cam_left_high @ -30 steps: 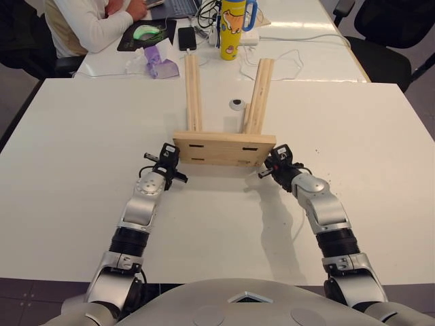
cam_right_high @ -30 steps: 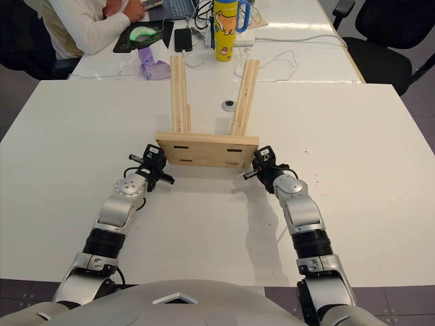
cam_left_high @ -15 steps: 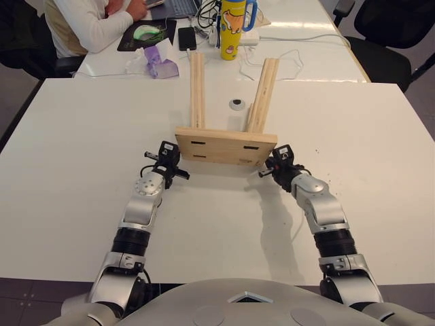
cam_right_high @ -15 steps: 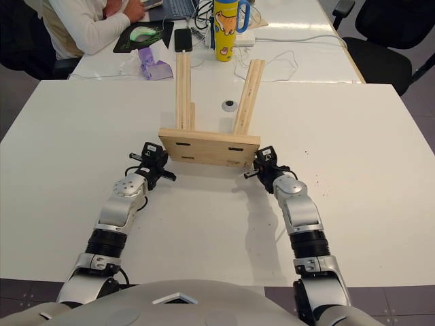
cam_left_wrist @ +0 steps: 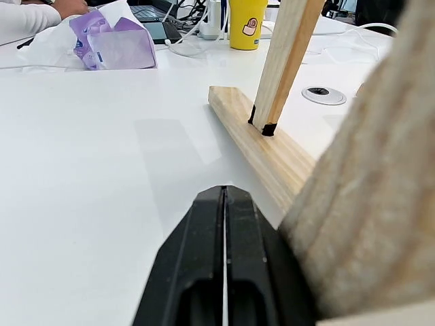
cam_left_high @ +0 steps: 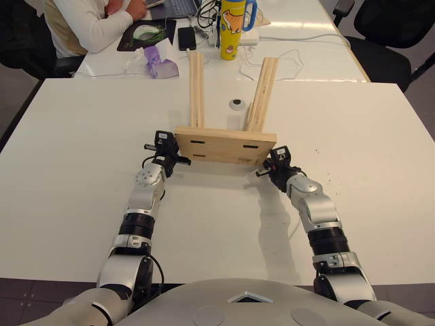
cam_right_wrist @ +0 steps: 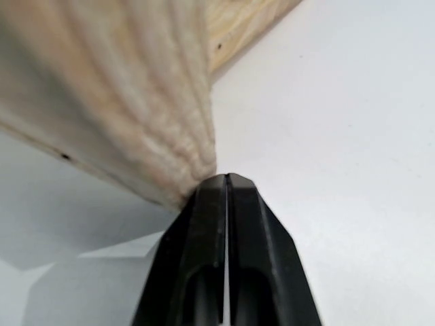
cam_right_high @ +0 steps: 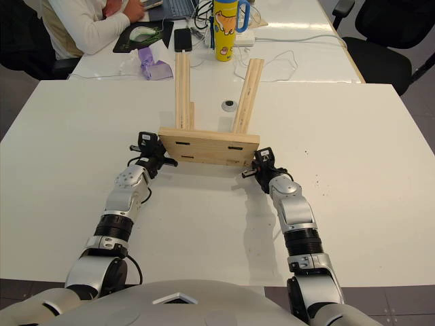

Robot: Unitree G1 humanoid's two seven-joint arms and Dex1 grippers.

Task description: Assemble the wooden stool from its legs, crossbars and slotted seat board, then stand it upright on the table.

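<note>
Left jaws nearer seat board (cam_left_high: 225,146)

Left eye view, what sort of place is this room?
Most likely an office or shared lab workspace: a laptop and a computer mouse on its pad sit on the far desk, with a black office chair beside it.

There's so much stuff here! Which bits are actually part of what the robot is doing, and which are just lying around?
Part of the job:
seat board
legs fitted into it
left gripper and right gripper, one at each end of the board
table

Just lying about:
yellow cup
phone
green mouse
purple packet
round cable port
</note>
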